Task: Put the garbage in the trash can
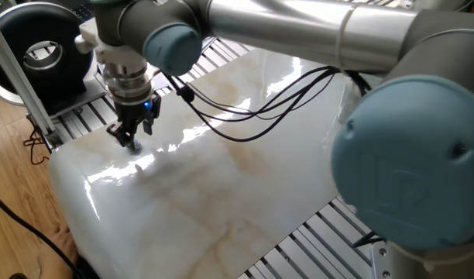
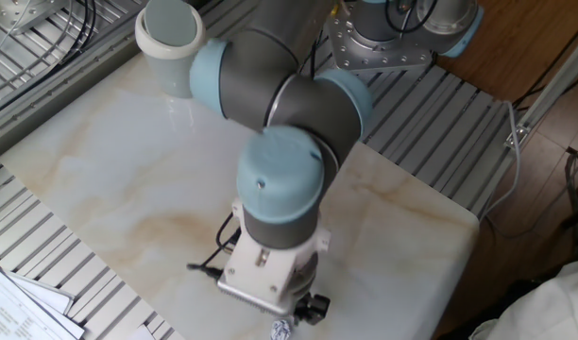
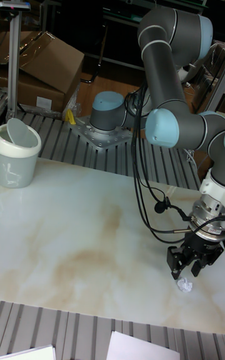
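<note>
One piece of garbage, a tiny crumpled greyish-white wad [image 3: 184,284], lies near the marble table's corner; it also peeks out under the wrist as the wad [image 2: 281,329]. My gripper [image 3: 186,265] points straight down over it, with the fingers spread and their tips just above the wad, holding nothing. In one fixed view the gripper [image 1: 128,139] stands close to the tabletop and its fingers hide the wad. The trash can [image 2: 172,42], a grey bin with a white rim and swing lid, stands at the opposite far corner of the table, also seen as the trash can [image 3: 17,150].
A round black device [image 1: 43,46] sits off the table beyond the gripper. Printed paper sheets [image 2: 15,302] lie on the slatted frame beside the table. Black cables [image 1: 245,116] hang from the wrist over the marble. Table edges are close to the gripper.
</note>
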Available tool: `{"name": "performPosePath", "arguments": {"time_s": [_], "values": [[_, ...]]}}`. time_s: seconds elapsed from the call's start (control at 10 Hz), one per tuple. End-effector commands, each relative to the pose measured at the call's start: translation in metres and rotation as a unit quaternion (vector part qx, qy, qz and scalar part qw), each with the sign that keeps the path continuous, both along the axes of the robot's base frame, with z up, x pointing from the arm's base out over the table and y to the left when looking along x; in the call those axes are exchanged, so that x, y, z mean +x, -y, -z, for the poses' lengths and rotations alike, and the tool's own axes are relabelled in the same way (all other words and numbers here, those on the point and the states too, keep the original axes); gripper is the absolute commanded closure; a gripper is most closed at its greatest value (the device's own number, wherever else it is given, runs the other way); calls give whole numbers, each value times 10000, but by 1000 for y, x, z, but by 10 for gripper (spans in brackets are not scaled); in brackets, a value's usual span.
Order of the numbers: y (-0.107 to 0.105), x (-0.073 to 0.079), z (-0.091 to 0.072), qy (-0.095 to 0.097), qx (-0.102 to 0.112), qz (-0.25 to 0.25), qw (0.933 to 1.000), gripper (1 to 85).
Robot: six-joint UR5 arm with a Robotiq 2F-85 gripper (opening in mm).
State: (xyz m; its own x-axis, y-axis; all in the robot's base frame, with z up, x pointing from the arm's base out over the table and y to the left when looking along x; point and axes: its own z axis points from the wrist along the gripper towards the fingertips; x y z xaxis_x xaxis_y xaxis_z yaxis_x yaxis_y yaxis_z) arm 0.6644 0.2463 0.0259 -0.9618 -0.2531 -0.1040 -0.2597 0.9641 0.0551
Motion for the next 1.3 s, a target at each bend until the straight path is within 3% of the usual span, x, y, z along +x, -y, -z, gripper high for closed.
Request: {"name": "performPosePath", "arguments": {"time_s": [0.0,0.4,0.7,0.8,0.9,1.1,1.2], "values": [[-10,12,5,57,20,57,10000,327],[-11,18,16,111,12,54,9999,340],[-15,17,20,108,9,99,9999,420],[-14,17,20,133,-2,70,9999,577],[-12,16,21,134,5,55,9999,843],[-2,11,12,140,70,-127,9998,843],[11,-2,-4,2,49,-230,9997,843]]}}
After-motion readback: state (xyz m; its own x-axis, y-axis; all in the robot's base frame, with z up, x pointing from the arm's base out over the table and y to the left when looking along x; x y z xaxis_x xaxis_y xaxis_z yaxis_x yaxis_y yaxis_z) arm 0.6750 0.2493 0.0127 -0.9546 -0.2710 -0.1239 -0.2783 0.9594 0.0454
